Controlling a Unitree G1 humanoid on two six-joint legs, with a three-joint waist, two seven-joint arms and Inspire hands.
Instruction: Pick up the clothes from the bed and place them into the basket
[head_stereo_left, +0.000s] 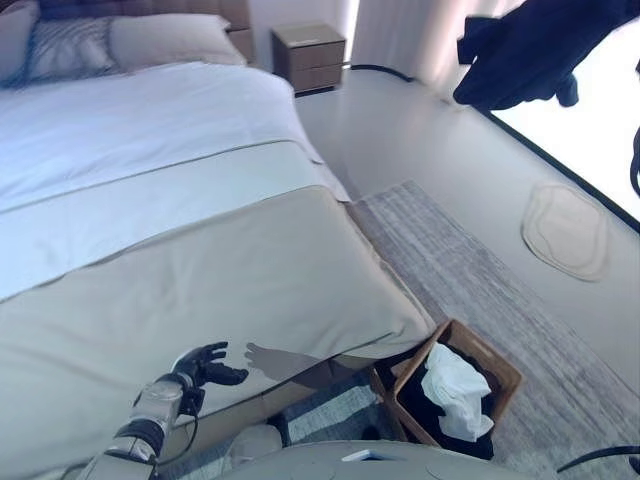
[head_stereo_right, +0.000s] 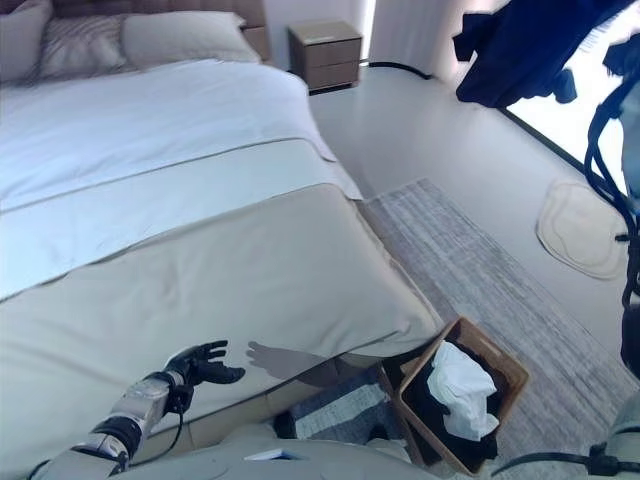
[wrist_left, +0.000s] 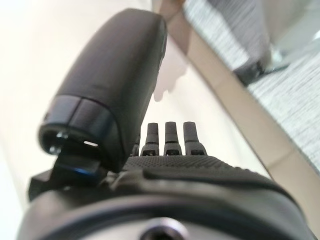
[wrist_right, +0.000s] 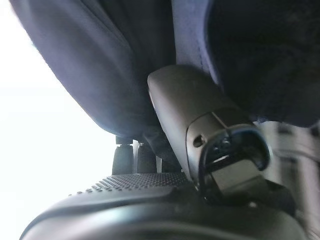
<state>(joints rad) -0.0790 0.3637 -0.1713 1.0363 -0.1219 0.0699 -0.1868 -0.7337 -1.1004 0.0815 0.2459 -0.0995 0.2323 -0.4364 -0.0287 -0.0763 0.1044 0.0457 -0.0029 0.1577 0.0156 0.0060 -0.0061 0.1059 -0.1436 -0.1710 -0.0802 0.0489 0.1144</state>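
A dark navy garment (head_stereo_left: 530, 50) hangs in the air at the upper right, above the floor beside the bed. My right hand (wrist_right: 150, 200) is shut on it: in the right wrist view the thumb (wrist_right: 200, 115) presses into the dark cloth (wrist_right: 100, 60), which covers the fingers. The brown basket (head_stereo_left: 500, 365) stands on the floor at the bed's near corner, with a white cloth (head_stereo_left: 455, 390) and dark cloth inside. My left hand (head_stereo_left: 205, 365) hovers open over the beige cover at the bed's near edge, holding nothing. No loose clothes show on the bed (head_stereo_left: 200, 250).
A grey rug (head_stereo_left: 470, 270) runs along the bed's right side under the basket. A round pale mat (head_stereo_left: 565, 230) lies on the floor at the right. A wooden nightstand (head_stereo_left: 310, 55) and pillows (head_stereo_left: 170, 40) are at the bed's head.
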